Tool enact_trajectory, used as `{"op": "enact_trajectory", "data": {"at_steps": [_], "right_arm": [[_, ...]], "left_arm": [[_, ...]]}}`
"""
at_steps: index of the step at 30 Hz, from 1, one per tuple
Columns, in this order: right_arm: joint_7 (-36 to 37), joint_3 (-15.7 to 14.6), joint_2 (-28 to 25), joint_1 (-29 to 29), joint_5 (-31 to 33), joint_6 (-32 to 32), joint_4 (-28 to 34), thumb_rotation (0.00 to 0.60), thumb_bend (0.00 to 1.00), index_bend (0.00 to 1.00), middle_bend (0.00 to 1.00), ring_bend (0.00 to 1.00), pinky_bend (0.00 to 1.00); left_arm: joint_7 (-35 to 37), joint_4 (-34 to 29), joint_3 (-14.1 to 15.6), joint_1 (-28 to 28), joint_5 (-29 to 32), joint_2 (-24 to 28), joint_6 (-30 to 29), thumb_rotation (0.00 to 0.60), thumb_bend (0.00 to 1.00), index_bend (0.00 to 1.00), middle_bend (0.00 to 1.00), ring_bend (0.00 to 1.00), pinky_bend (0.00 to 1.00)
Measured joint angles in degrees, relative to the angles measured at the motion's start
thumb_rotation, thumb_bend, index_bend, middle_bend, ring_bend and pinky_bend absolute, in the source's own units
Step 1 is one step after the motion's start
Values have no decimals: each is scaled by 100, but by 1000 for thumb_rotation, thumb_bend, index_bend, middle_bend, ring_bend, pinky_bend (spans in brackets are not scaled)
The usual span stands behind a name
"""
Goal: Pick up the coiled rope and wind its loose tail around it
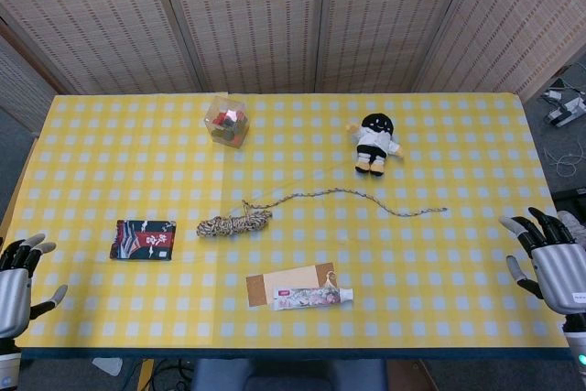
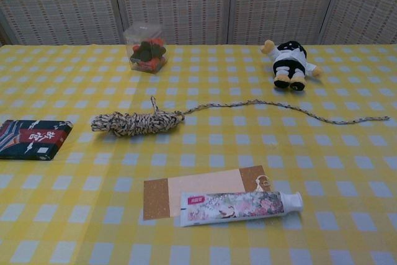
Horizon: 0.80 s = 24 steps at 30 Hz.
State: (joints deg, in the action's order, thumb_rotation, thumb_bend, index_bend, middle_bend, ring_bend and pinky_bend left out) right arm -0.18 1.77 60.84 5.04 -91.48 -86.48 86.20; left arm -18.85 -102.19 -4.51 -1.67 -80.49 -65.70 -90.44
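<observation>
Rope coil (image 1: 234, 223) flat on table (image 1: 476, 135), tail (image 1: 366, 197) trailing right. Left hand (image 1: 18, 283) & right hand (image 1: 551, 258) at table edges, fingers spread, grasping nothing.

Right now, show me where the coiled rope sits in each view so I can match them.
Head view: coiled rope lies left of centre, its tail running right.
Chest view: coiled rope lies left of centre at mid-height, tail trailing right.
Shared landmark: the toothpaste tube lies nearer the robot than the coil, slightly right.
</observation>
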Motion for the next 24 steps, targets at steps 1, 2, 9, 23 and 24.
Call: {"op": "enact_trajectory", "data": {"at_steps": [1, 2, 9, 23, 24], "right_arm": [[-1, -2, 1, 0, 2, 6, -2, 600, 390, 215, 251, 102, 160], [0, -3, 5, 1, 4, 10, -3, 600, 391, 215, 251, 102, 160], [-36, 20, -32, 3, -7, -30, 21, 600, 390, 215, 251, 102, 160], [-492, 258, -328, 58, 41, -221, 390, 600, 390, 215, 251, 102, 160], [-517, 267, -349, 62, 39, -228, 418, 600, 390, 215, 251, 102, 160]], "left_arm": [[2, 3, 2, 2, -7, -8, -4, 600, 198, 354, 221, 169, 0], [20, -3, 7, 3, -7, -9, 4, 600, 198, 354, 221, 169, 0], [46, -46, 9, -21, -33, 18, 45, 600, 198, 354, 222, 169, 0], [158, -11, -280, -650, -76, -44, 693, 600, 198, 347, 221, 170, 0], [160, -3, -306, -725, -74, -69, 775, 600, 198, 342, 221, 170, 0]]}}
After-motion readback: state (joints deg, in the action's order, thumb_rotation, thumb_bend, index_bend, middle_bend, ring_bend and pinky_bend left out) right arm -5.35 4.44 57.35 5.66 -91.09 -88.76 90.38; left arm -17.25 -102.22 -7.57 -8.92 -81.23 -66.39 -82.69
